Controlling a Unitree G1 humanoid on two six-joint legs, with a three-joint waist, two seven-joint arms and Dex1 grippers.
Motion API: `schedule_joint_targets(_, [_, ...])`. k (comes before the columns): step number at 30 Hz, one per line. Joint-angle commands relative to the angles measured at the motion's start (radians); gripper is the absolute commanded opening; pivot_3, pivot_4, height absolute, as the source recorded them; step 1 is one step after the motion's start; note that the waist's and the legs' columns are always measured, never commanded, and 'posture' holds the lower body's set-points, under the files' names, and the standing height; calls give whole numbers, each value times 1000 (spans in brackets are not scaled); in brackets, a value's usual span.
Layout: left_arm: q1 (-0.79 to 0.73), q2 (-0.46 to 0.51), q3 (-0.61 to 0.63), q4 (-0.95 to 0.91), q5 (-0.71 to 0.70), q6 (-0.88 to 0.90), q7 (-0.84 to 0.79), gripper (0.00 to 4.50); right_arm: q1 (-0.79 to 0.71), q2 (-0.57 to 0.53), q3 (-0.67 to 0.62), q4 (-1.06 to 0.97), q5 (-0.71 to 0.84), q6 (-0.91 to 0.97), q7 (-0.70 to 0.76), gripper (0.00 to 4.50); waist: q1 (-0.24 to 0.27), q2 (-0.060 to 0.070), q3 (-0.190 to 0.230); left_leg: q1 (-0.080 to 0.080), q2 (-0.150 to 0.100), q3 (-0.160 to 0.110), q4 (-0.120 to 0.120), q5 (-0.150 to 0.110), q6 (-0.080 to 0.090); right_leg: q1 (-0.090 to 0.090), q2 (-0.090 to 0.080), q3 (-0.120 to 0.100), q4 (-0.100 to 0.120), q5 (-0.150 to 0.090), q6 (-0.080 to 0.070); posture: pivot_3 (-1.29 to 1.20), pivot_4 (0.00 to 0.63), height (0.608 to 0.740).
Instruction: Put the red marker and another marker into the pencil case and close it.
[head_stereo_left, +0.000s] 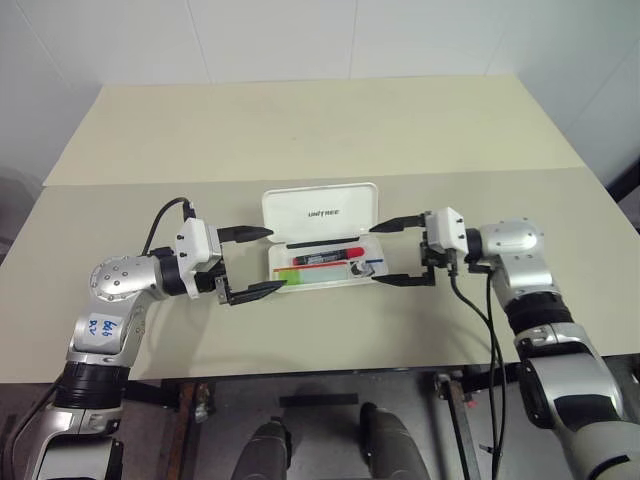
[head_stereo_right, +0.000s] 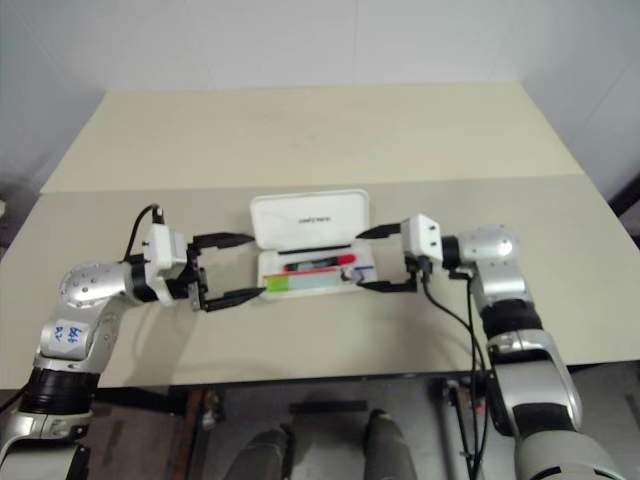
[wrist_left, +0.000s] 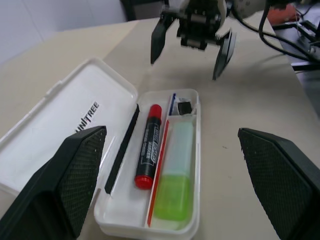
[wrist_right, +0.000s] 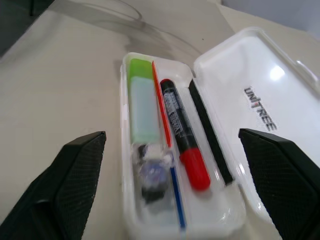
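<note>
White plastic, the pencil case (head_stereo_left: 318, 262) lies open on the beige table (head_stereo_left: 300, 130), its lid (wrist_left: 65, 125) tipped back with the dark lettering showing. Inside the tray, the red marker (wrist_left: 148, 146) lies lengthwise beside a thin black strip (wrist_left: 122, 149) along the hinge side, its red cap toward the right gripper's end. A thin red stripe (wrist_left: 157, 172) separates it from the light-green marker (wrist_left: 176, 175), which rests in the outer compartment; its pale barrel is translucent and hard to tell apart from the white tray in the head views. At the end of that compartment sits a small dark and grey object (wrist_right: 153, 176), too blurred to identify, next to a short blue stripe (wrist_right: 177, 200).

The left gripper (head_stereo_left: 248, 263) hangs just off the case's left end, fingers spread wide and empty. The right gripper (head_stereo_left: 398, 252) hangs just off the right end, fingers likewise apart and holding nothing. In each wrist view the gripper's own fingers (wrist_right: 65, 175) are cut off by the frame edges, so only their textured inner faces show.
</note>
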Motion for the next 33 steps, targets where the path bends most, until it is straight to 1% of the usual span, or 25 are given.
schedule_joint_targets(1, [-30, -12, -11, 10, 16, -20, 3, 4319, 41, -51, -42, -129, 54, 81, 4, 4495, -1, 0, 0, 0, 0, 0, 0, 0, 0, 0, 0, 0, 0, 0, 0, 0, 150, 740])
schedule_joint_targets(3, [-54, -29, -31, 44, 41, -33, 14, 3942, 69, -88, -60, -171, 60, 107, -12, 4500, -4, 0, 0, 0, 0, 0, 1, 0, 0, 0, 0, 0, 1, 0, 0, 0, 150, 740])
schedule_joint_targets(7, [-116, -92, -79, 139, 110, -70, 53, 2542, 105, -145, -100, -228, 66, 135, -54, 4500, -3, 0, 0, 1, 0, 1, 2, 0, 0, 0, 0, 0, 0, 0, 0, 0, 150, 740])
schedule_joint_targets(9, [-137, -114, -94, 172, 125, -82, 52, 1923, 116, -154, -109, -252, 67, 146, -70, 4500, -5, 0, 0, 1, 0, 1, 3, 0, 0, 0, 0, 0, 0, 0, 0, 0, 150, 740])
schedule_joint_targets(13, [-181, -158, -126, 240, 159, -104, 56, 461, 147, -170, -121, -302, 72, 165, -94, 4500, -2, 0, 0, 1, 0, 1, 3, 0, 0, 0, 0, 1, 0, 1, 0, 0, 150, 740])
schedule_joint_targets(14, [-192, -169, -134, 258, 167, -112, 53, 166, 157, -173, -123, -317, 73, 170, -101, 4500, -1, 0, 0, 1, 0, 1, 3, 0, 0, 0, 0, 1, 0, 1, 0, 0, 150, 740])
schedule_joint_targets(15, [-199, -177, -140, 271, 172, -119, 50, 25, 165, -175, -125, -329, 74, 175, -107, 4500, -1, 0, 0, 1, 0, 1, 3, 0, 0, 0, 0, 1, 1, 1, 0, 0, 150, 740])
schedule_joint_targets(25, [-285, -287, -221, 365, 236, -77, 79, 25, 257, -182, -145, -459, 83, 236, -192, 4500, 4, 0, 0, -1, -1, 1, 3, 0, 0, 1, 0, 1, 0, 2, 1, 0, 150, 740])
schedule_joint_targets(33, [-326, -324, -245, 444, 270, -89, 74, 25, 322, -206, -172, -534, 99, 267, -228, 4500, 2, 0, 0, 0, -1, 1, 4, 0, 0, 1, 0, 1, 0, 2, 1, 0, 150, 740])
